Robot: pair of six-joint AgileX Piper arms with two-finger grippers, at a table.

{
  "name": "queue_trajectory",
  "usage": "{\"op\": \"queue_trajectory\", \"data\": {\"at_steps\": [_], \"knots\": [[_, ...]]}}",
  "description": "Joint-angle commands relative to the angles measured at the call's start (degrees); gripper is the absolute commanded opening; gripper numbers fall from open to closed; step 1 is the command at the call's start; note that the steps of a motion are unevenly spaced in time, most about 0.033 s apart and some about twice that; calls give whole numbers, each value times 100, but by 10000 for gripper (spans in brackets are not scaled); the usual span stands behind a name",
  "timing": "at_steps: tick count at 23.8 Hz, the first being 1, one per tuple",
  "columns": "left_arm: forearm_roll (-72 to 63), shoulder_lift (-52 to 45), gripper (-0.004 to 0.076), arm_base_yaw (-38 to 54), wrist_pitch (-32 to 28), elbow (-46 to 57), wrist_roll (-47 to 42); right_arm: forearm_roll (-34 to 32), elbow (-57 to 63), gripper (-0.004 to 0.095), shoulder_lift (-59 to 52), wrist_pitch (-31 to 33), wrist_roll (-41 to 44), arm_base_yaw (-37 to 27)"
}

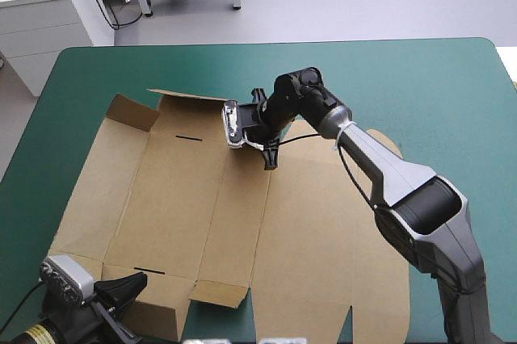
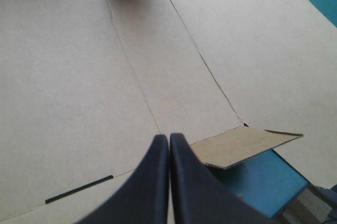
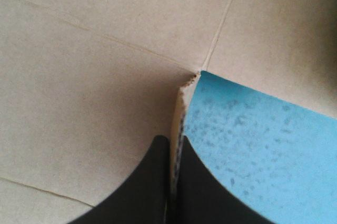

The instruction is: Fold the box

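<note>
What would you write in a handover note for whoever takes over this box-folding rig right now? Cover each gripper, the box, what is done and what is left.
Left gripper: fingers shut at the near-left edge of the box; they pinch no board.
Right gripper: shut on the box, pinching a flap edge on its far side.
Box: a brown sheet lying mostly flat on the teal-green table; some flaps along its edges stand partly up.
Done: little beyond those first lifts.
Left: raise and tuck the walls; nearly all the folding is yet to do.
</note>
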Motion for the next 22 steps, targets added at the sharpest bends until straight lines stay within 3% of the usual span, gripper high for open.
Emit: {"op": "queue_trajectory", "data": {"at_steps": [1,4,9,17,20,22], "knots": [[-154,85,-8,-23,-347,-129,-1,189,-190,-19,-349,-45,-121,63],[-154,85,-8,-23,-347,-129,-1,189,-190,-19,-347,269,148,67],[-154,85,-8,-23,-347,-129,-1,37,-180,-1,-347,140,960,67],[-154,85,-8,-23,-347,-129,-1,-537,-180,454,-394,59,1538,67],[-154,85,-8,-23,-347,-129,-1,-745,-180,443,-594,197,1680,46],[-154,85,-8,-23,-347,-129,-1,-1105,-180,401,-812,233,2360,-22]]}}
